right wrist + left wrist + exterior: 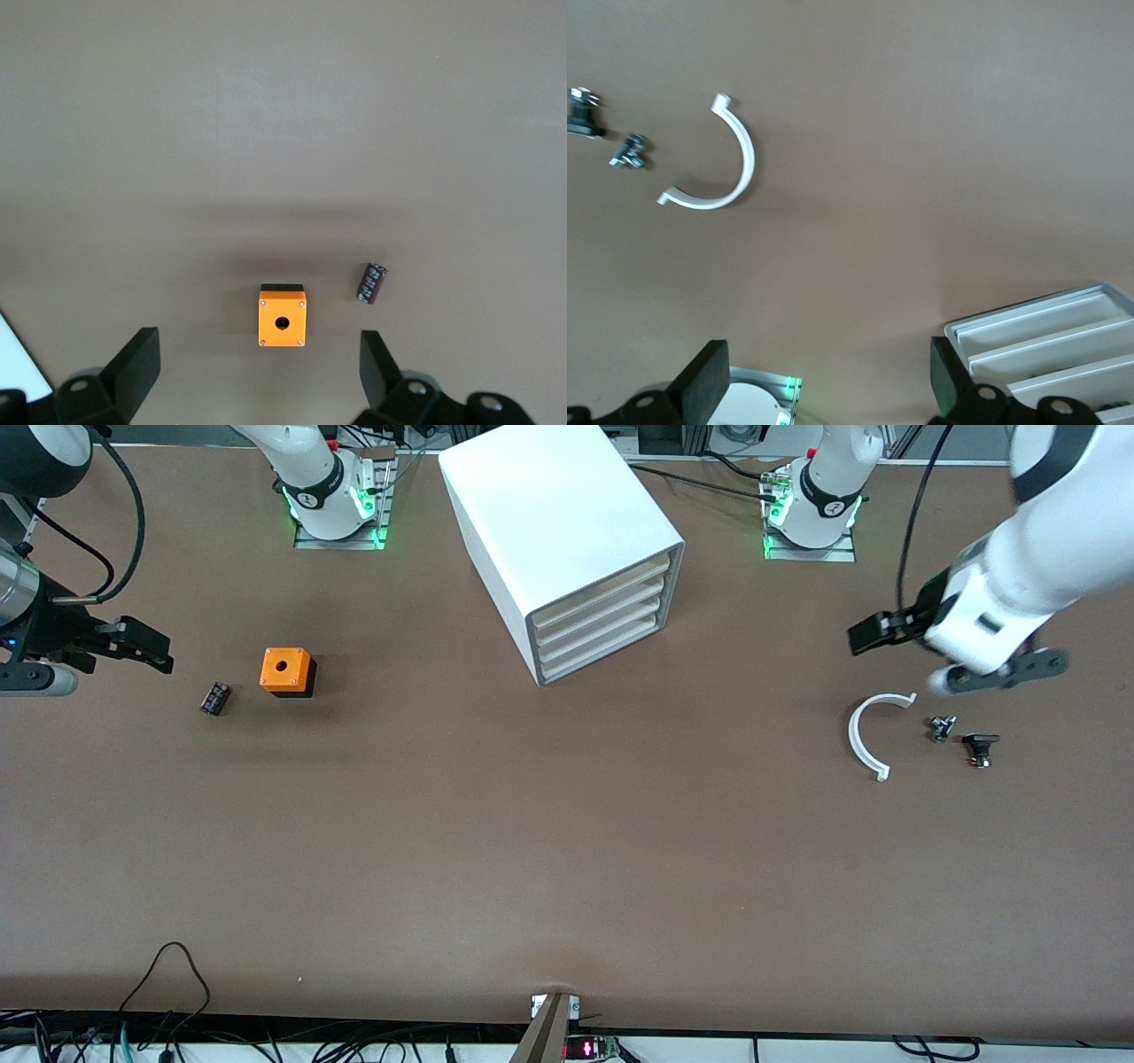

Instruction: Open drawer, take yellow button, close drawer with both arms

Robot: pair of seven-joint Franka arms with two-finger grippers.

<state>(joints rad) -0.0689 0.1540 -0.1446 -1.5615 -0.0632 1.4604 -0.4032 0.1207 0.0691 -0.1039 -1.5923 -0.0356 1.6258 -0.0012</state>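
All four drawers of the cabinet sit shut, so the button is unseen (presumably inside). Left claw, spread over bare desk, should approach a drawer front squarely; right claw, spread, waits above the orange cube.

A broad brown desk with a matte, slightly mottled top fills almost the whole front view, evenly lit from above, with only soft, short shadows on it. Along its edge nearest the front camera runs a white strip with loose black cables hanging and looping over it, one curling up onto the brown top. At the middle of that edge a small device with a red lit display sits beside a grey bracket. Green light glows at two metal plates along the farthest edge.
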